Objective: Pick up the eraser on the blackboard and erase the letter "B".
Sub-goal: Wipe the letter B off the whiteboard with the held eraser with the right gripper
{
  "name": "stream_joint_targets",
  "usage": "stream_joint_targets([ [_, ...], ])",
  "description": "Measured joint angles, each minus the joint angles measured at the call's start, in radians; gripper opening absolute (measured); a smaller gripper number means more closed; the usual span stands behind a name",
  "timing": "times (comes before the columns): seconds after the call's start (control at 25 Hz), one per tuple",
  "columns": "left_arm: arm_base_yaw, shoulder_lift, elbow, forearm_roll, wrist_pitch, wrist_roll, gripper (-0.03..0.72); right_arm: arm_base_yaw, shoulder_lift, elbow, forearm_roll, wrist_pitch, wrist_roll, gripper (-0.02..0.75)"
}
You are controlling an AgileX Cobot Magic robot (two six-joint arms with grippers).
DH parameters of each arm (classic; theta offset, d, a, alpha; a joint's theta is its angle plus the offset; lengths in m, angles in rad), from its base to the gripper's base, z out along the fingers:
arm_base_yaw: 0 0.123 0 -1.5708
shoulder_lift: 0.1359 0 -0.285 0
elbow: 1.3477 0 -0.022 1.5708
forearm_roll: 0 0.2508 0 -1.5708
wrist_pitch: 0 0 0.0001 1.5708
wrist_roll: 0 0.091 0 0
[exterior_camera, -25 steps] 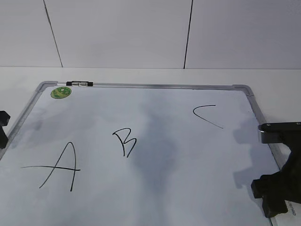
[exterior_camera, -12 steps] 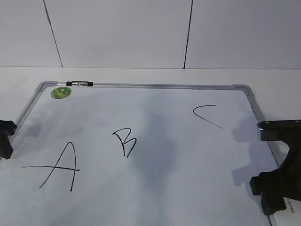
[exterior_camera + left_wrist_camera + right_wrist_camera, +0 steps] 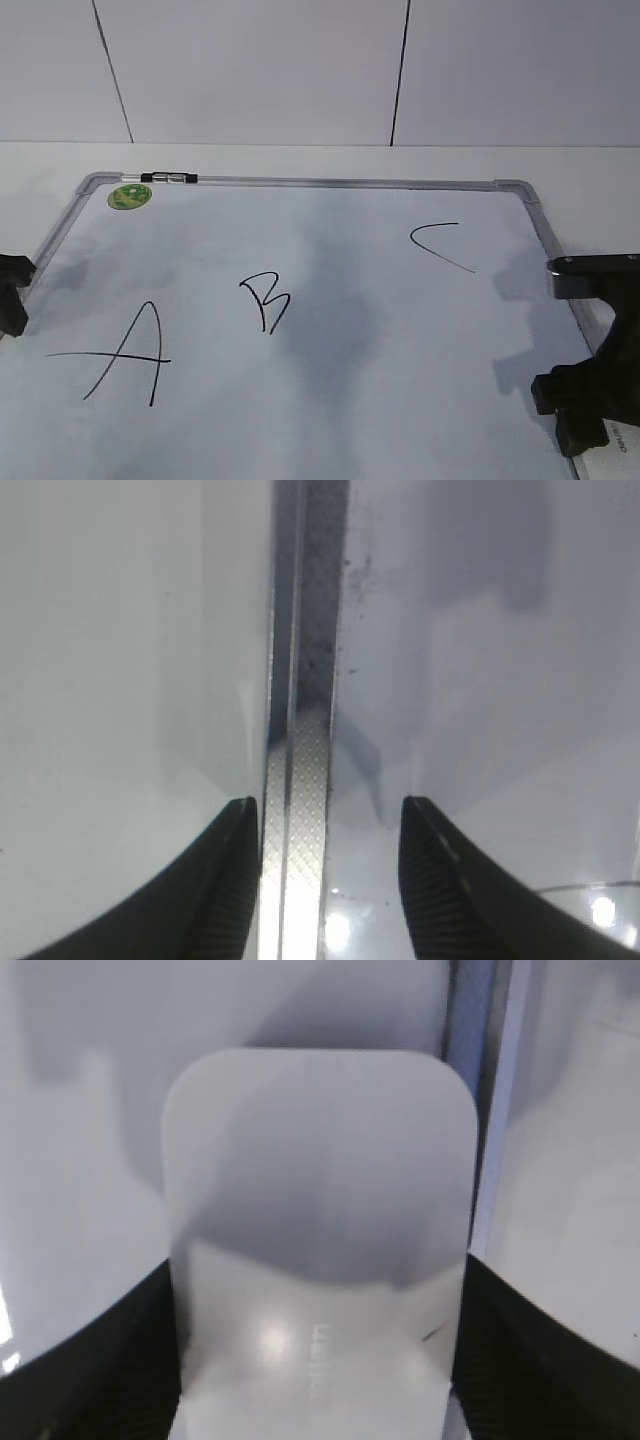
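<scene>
Right gripper (image 3: 315, 1360) astride eraser (image 3: 318, 1220) — lettering unreadable

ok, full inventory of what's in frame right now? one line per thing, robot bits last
blackboard: 1, white surface with grey metal frame, flat on the table, fills most of the exterior view
letter "A": 1, black, board's near left
letter "B": 1, black, small, mid-board
letter "C": 1, black, far right
sticker: 1, round, green, far-left corner
clip: 1, black and silver, on the far frame edge
eraser: 1, white, between the right fingers, by the board's right edge
table: 1, white
wall: white panels, behind
left gripper: black, open, straddling the left frame edge
right gripper: black, either side of the eraser
</scene>
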Motion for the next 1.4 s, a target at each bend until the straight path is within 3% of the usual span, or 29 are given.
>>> stream_joint_targets([
  [0.72,0.000,0.045,-0.015,-0.001,0.007,0.000,0.343,0.000,0.000,-0.009,0.014,0.005,-0.018,0.575],
  [1.16,0.000,0.045,-0.015,-0.001,0.008,0.000,0.343,0.000,0.000,-0.241,0.157,0.084,-0.194,0.575],
  [1.4,0.000,0.045,-0.015,-0.002,0.010,0.000,0.343,0.026,0.025,-0.321,0.293,0.098,-0.377,0.575],
])
